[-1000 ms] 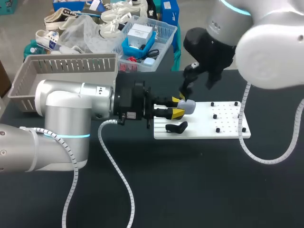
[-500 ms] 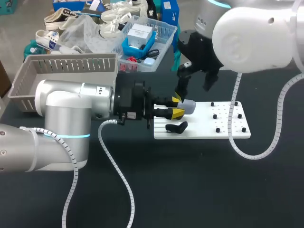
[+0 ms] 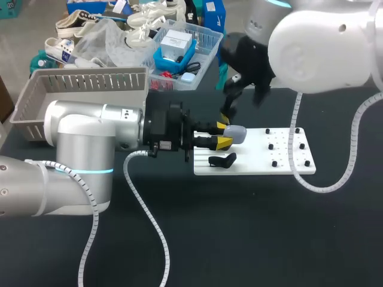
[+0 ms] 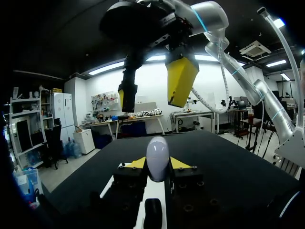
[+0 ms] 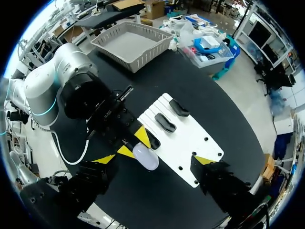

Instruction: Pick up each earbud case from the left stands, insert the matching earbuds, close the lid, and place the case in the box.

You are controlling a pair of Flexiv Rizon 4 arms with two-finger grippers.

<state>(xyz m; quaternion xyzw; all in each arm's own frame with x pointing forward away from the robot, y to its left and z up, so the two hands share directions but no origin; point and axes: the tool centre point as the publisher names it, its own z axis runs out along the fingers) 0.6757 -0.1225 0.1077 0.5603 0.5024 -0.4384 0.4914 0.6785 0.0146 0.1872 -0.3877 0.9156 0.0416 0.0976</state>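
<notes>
A pale grey earbud case point(image 3: 237, 134) is held sideways over the left end of the white stand board point(image 3: 263, 161), with my left gripper point(image 3: 224, 135) shut on it. In the left wrist view the case point(image 4: 157, 156) sits between the yellow fingertips point(image 4: 179, 163). My right gripper point(image 3: 245, 100) hangs open just above and behind the case, touching nothing. From the left wrist it shows overhead as the right gripper point(image 4: 152, 90). In the right wrist view the case point(image 5: 145, 158) lies below my open right gripper point(image 5: 156, 160). The case lid looks closed; no earbuds show.
Black curved stands point(image 5: 167, 123) and small black pegs point(image 3: 274, 162) sit on the white board. A grey slatted basket point(image 3: 78, 89) stands at the back left. A clear bin of loose items point(image 3: 179, 48) is behind it.
My right gripper has shifted only slightly, still just over the case. The left arm and the case have stayed put.
</notes>
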